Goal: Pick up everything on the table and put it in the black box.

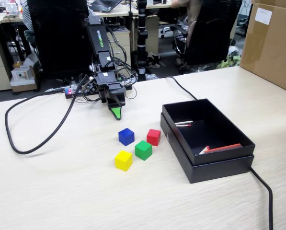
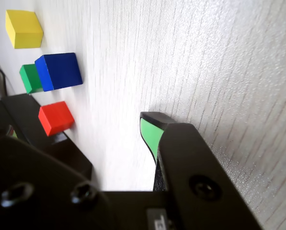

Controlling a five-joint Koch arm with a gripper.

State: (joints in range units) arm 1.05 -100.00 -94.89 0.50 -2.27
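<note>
Claw (image 1: 117,114) points down at table (image 1: 61,191) — arm folded, cubes apart.

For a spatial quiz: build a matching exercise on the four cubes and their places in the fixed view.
Things:
1. blue cube
2. red cube
3. green cube
4. yellow cube

Places in the fixed view:
A. nearest the black box
B. lowest in the picture
C. nearest the claw
D. between the red and yellow cubes

Pairs: 1-C, 2-A, 3-D, 4-B
</note>
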